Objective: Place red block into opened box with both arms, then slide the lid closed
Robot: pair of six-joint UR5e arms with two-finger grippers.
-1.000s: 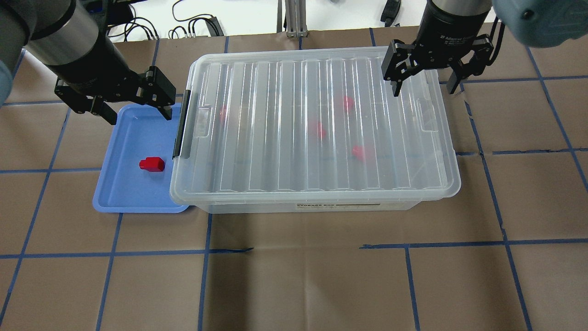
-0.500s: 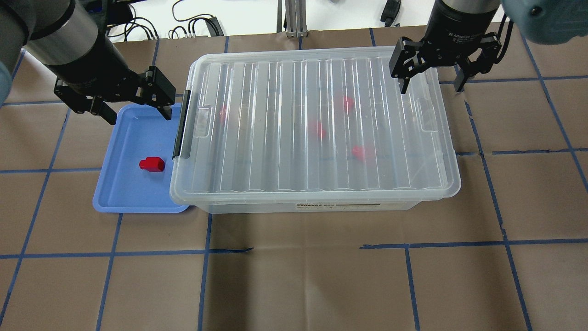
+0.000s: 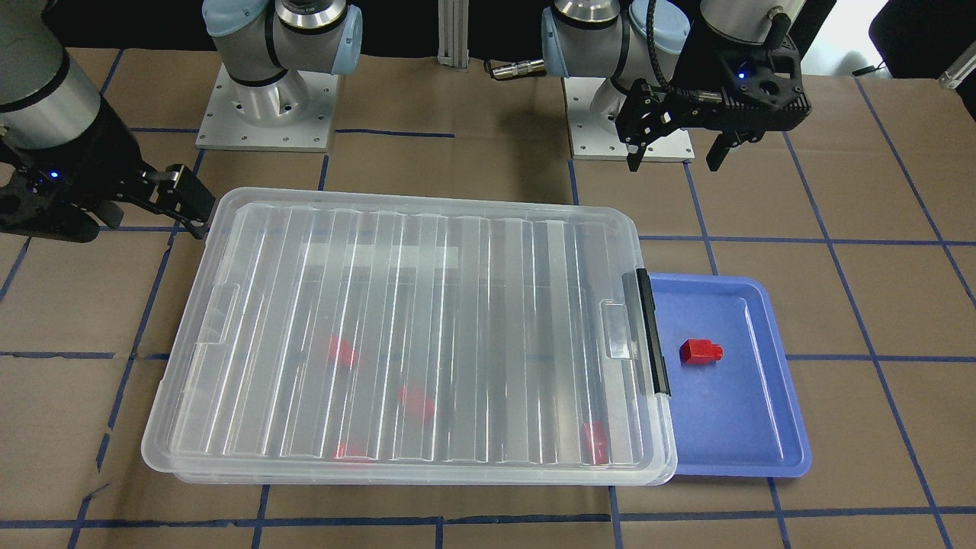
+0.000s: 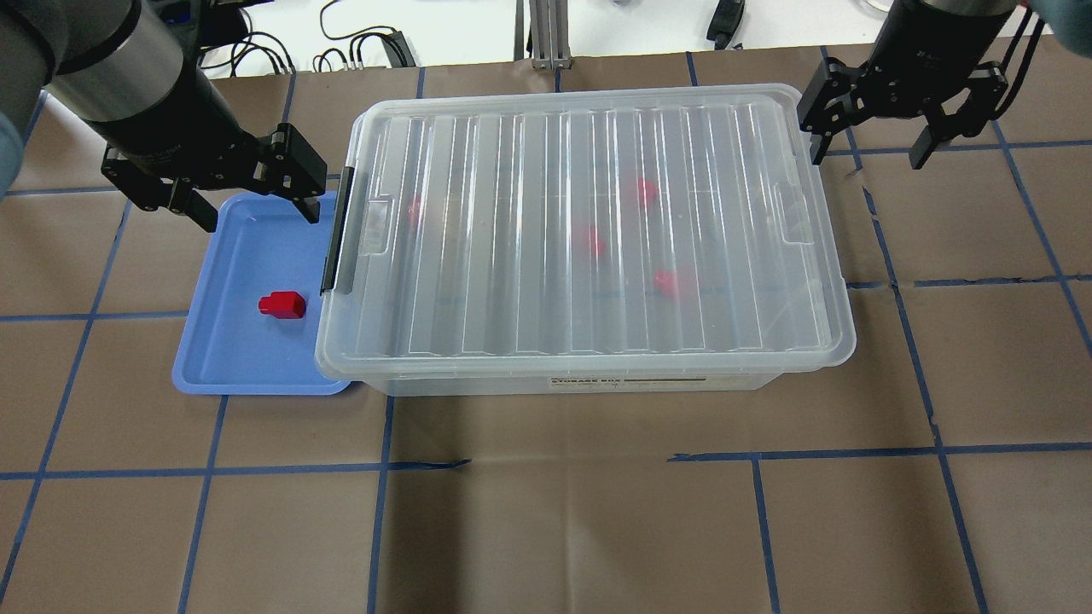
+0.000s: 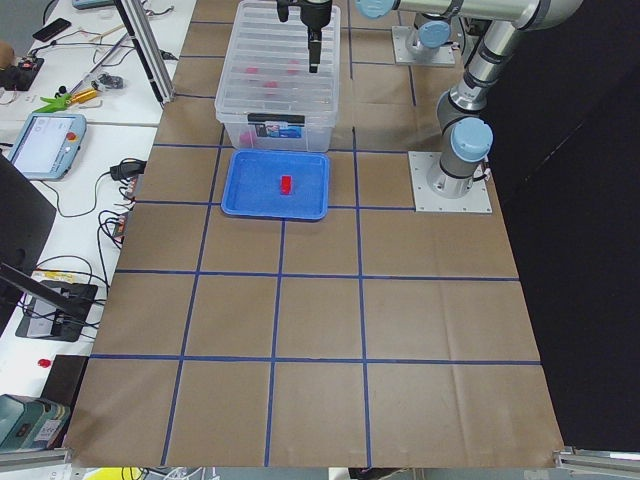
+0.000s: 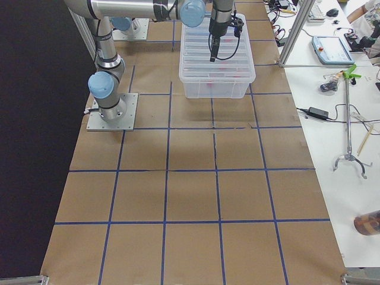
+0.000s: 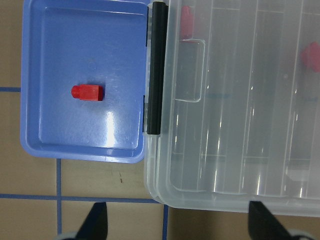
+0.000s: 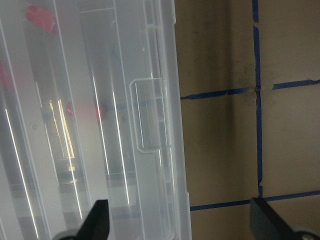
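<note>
The clear box (image 4: 597, 384) stands mid-table with the ridged lid (image 4: 580, 230) lying over its whole top. Several red blocks (image 4: 595, 241) show blurred through the lid. One more red block (image 4: 282, 304) (image 3: 701, 351) (image 7: 87, 92) lies on the blue tray (image 4: 247, 358) beside the box's black latch bar (image 4: 337, 230). My left gripper (image 4: 260, 213) (image 3: 672, 164) hangs open and empty above the tray's far end. My right gripper (image 4: 867, 160) hangs open and empty just past the box's far right corner, over the table.
The blue tray (image 3: 747, 427) touches the box's latch end. Brown paper with blue tape lines covers the table (image 4: 546, 529). Arm bases (image 3: 267, 107) stand behind the box. Cables and an aluminium post (image 4: 542, 34) lie at the far edge.
My right gripper has moved to the right, from over the lid's far right corner to beyond the box's end. The left gripper, lid and blocks have stayed put.
</note>
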